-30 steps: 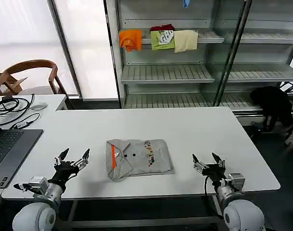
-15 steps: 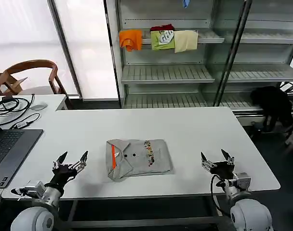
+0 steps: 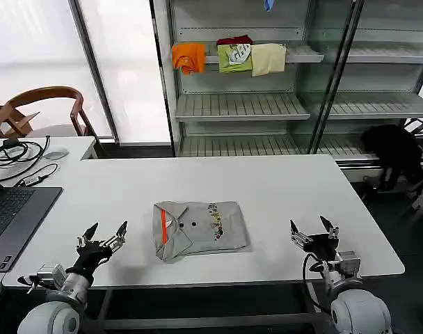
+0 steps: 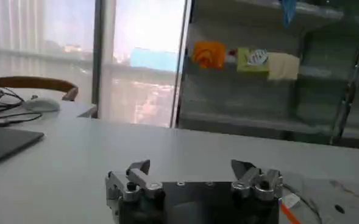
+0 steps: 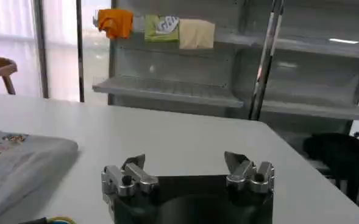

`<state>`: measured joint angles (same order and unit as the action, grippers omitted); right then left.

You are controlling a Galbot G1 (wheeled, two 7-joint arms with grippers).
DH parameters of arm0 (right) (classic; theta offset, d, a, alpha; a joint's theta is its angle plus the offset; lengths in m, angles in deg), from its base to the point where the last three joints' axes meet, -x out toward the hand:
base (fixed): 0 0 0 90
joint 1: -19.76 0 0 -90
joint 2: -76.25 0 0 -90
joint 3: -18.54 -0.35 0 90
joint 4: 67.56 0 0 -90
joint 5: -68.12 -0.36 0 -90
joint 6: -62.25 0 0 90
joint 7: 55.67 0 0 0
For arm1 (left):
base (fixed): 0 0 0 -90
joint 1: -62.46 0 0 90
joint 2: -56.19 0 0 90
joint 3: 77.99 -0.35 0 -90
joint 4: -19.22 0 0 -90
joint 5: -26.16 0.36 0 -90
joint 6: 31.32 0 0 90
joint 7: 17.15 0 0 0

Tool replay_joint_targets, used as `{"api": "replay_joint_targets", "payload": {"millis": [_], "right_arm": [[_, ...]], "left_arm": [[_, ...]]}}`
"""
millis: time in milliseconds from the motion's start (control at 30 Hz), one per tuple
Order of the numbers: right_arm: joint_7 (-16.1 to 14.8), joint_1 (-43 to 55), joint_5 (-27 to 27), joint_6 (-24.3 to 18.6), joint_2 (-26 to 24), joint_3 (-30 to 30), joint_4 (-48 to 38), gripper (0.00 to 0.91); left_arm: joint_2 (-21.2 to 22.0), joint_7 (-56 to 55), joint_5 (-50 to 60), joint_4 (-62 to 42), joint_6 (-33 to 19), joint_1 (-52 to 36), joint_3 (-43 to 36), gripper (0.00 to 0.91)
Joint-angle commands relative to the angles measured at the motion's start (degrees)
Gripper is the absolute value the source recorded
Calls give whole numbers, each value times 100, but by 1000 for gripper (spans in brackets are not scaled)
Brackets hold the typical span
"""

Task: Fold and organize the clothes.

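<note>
A light grey shirt [image 3: 200, 229] lies folded into a neat bundle at the middle of the white table [image 3: 281, 188], with an orange stripe and dark dots on its left part and a multicolour print near the centre. Its edge shows in the left wrist view [image 4: 337, 204] and the right wrist view [image 5: 21, 161]. My left gripper [image 3: 106, 234] hovers open near the table's front edge, left of the bundle, holding nothing [image 4: 191, 167]. My right gripper [image 3: 312, 228] is open and empty to the right of the bundle, also near the front edge [image 5: 184, 161].
A laptop [image 3: 13, 216], cables and a mouse [image 3: 56, 154] lie on the left desk, beside a wooden chair [image 3: 44, 104]. Behind the table stands a shelf unit [image 3: 267, 104] with small orange, green and cream folded garments [image 3: 229, 56]. A black heap of cloth [image 3: 392, 149] rests at the right.
The left gripper has drawn back slightly from the folded shirt toward the table's front edge, the right one shifting outward to the right. The shirt has not moved.
</note>
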<state>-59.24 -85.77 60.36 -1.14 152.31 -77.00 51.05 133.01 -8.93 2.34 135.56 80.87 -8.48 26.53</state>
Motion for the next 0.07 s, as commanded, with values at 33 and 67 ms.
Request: {"api": "replay_joint_targets", "payload": {"millis": [33,67], "right_arm": [[202,48,69,36,123,75,-32,907],[156,57,94,-47,157,79,-42,907]], "left_arm": [[-1,14,484,-186,-300,-8,-82,907],[-4,11,492,-211,-320,0,-96,907]]}}
